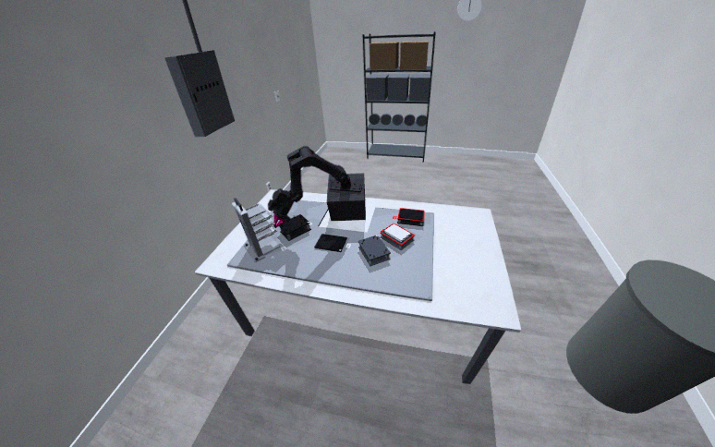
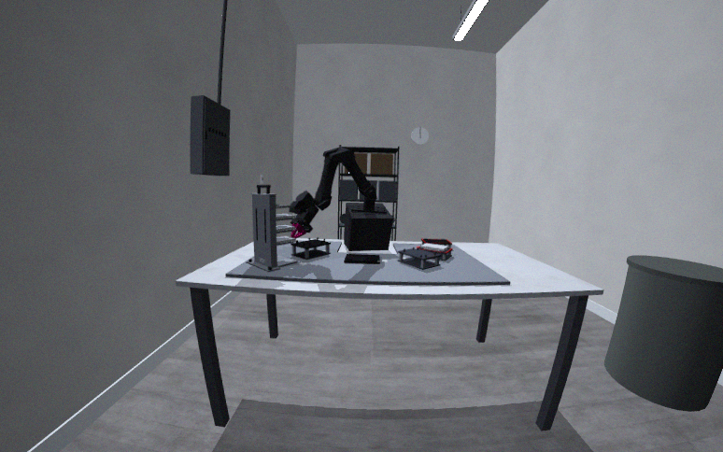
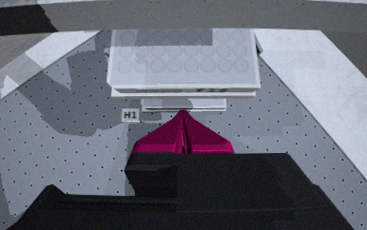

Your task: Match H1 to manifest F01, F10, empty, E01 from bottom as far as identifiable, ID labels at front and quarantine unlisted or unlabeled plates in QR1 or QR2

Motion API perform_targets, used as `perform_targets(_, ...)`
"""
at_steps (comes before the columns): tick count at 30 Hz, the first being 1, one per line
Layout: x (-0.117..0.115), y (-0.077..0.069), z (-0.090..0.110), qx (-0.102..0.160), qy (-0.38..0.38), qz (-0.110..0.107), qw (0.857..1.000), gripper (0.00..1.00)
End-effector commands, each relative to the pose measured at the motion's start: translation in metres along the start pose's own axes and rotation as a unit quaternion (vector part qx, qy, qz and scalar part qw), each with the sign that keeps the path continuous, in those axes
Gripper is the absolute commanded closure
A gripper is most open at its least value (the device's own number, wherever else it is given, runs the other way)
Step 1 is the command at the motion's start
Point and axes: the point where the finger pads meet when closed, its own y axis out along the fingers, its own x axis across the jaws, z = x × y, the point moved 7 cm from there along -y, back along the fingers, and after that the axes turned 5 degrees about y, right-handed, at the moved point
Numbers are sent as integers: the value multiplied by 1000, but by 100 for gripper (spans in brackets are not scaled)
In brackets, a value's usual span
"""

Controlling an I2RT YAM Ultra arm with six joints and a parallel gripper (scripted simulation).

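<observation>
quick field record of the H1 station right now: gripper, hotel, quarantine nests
gripper: shut, holding nothing, magenta fingertips together in front of the plate hotel H1
plate ahead: white well plate on a shelf, front-end label unreadable
tip contact: just short of a lower plate; touching or not unclear
quarantine nests: nearer red-rimmed nest holds a white plate, the farther one looks dark
</observation>
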Motion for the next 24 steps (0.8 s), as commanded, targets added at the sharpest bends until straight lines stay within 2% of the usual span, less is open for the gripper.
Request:
perform_targets(1, 0, 3, -10, -13, -6, 2, 1000, 100)
perform_targets(24, -2, -20, 12, -13, -6, 2, 1000, 100)
